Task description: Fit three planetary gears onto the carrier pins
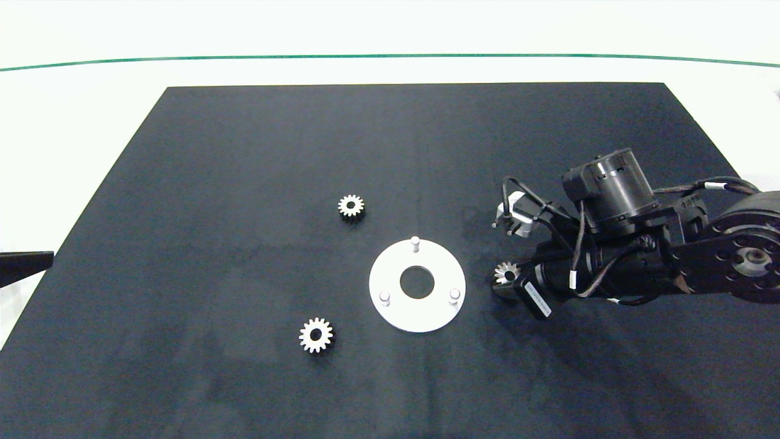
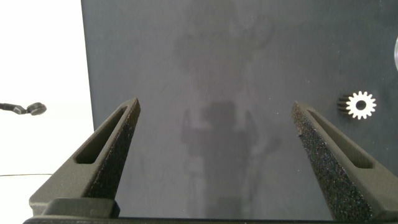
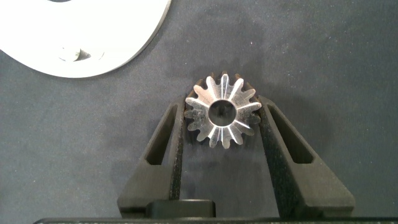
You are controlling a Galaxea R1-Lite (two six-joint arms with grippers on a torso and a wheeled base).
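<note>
Just beside the white disc [image 1: 390,305], the right tool [image 3: 222,118] is clamped on a planetary gear [image 3: 222,112], seemingly to seat it on a carrier pin [image 1: 454,295].

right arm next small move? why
Probably lift the gear off the mat and carry it toward the nearest pin. The right gripper has its jaws closed on the gear beside the white disc, and all three pins stand bare. The left gripper idles open at the mat's edge.

Head camera looks down over the whole mat [image 1: 244,152]; wrist cameras sit close above it, facing down.
</note>
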